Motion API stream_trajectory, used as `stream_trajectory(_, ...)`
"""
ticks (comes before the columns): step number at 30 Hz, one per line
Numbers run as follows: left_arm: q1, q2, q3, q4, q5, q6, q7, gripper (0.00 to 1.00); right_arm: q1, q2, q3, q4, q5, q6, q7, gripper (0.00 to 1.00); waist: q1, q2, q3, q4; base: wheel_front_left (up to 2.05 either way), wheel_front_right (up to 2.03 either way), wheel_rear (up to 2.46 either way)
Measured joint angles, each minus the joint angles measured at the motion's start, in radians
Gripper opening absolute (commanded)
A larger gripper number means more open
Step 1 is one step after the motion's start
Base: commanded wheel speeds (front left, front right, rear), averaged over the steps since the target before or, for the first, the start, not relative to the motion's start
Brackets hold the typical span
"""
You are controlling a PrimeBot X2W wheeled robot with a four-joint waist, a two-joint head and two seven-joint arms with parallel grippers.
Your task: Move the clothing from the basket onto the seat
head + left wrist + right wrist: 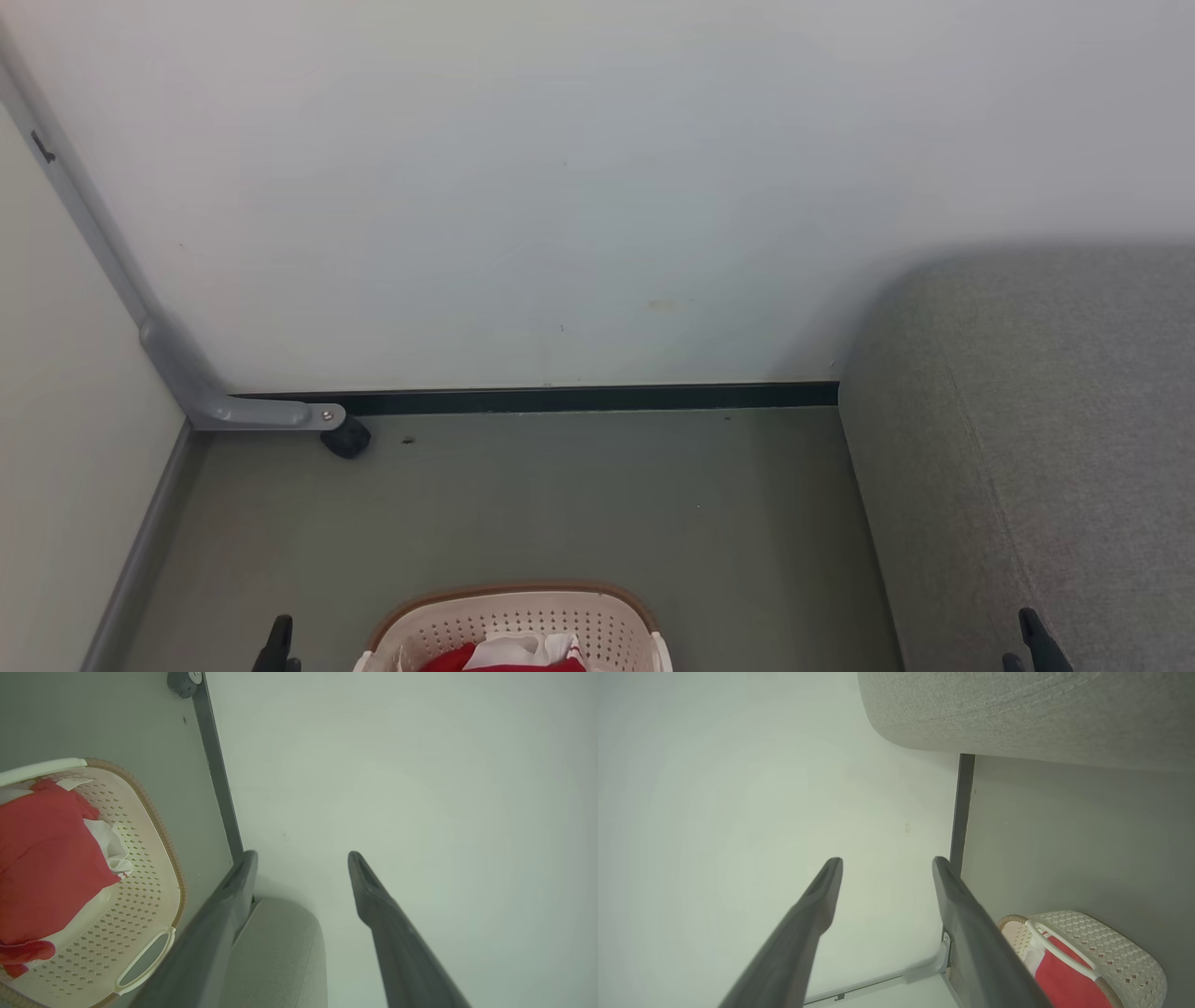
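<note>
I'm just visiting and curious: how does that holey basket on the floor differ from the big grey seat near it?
The basket is cream plastic with small holes and a brown rim; the seat is grey-green fabric with a stitched seam. The basket is far smaller than the seat. The basket holds red clothing; the seat's visible part bears none. Both have rounded edges.

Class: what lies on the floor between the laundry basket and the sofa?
Nothing: in the head view, the floor between the basket and the sofa is bare.

Clothing [509, 659] in basket [523, 621]; seat [1036, 448] right of basket.
</note>
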Motion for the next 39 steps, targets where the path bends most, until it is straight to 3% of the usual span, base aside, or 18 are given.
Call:
stream_trajectory(23,-0.002,0.0,0.048,-0.042,0.132,0.002,-0.087,1.0,-0.043,-0.002,0.059,-0.033,-0.132,-0.055,-0.086,1.0,0.0,0.0,-0.011,-0.011,0.0,0.0,0.0)
stream_trajectory(39,-0.003,0.002,0.065,-0.192,0.387,0.097,-0.148,1.0,-0.091,-0.005,0.114,-0.098,-0.386,-0.097,-0.145,1.0,0.0,0.0,-0.016,-0.015,0.0,0.0,0.0)
